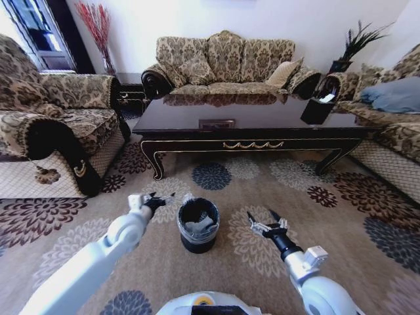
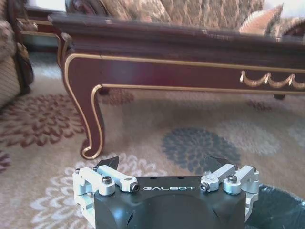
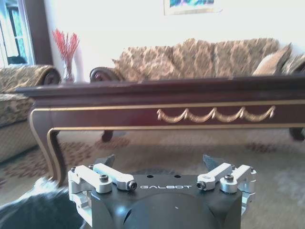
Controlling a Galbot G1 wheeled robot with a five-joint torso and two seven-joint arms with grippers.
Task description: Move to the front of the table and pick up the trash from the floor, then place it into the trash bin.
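Observation:
The black round trash bin [image 1: 198, 225] stands on the patterned floor [image 1: 328, 223] just in front of me, between my two arms. Pale crumpled material [image 1: 199, 227] lies inside it; I cannot tell trash from liner. My left gripper [image 1: 155, 201] hovers open beside the bin's left rim, holding nothing. My right gripper [image 1: 262, 217] is open and empty a little to the bin's right. The dark table [image 1: 249, 125] with gold trim stands beyond. In the left wrist view the open gripper [image 2: 164, 163] faces a table leg [image 2: 90, 124], the bin's edge [image 2: 281, 210] alongside. The right wrist view shows the open gripper [image 3: 159, 160] and the bin [image 3: 33, 212].
An armchair [image 1: 52, 125] stands at the left, a sofa [image 1: 226, 62] behind the table and another sofa [image 1: 394, 118] at the right. A black angular holder with white paper [image 1: 317, 108] sits on the table's right end. Open carpet lies between bin and table.

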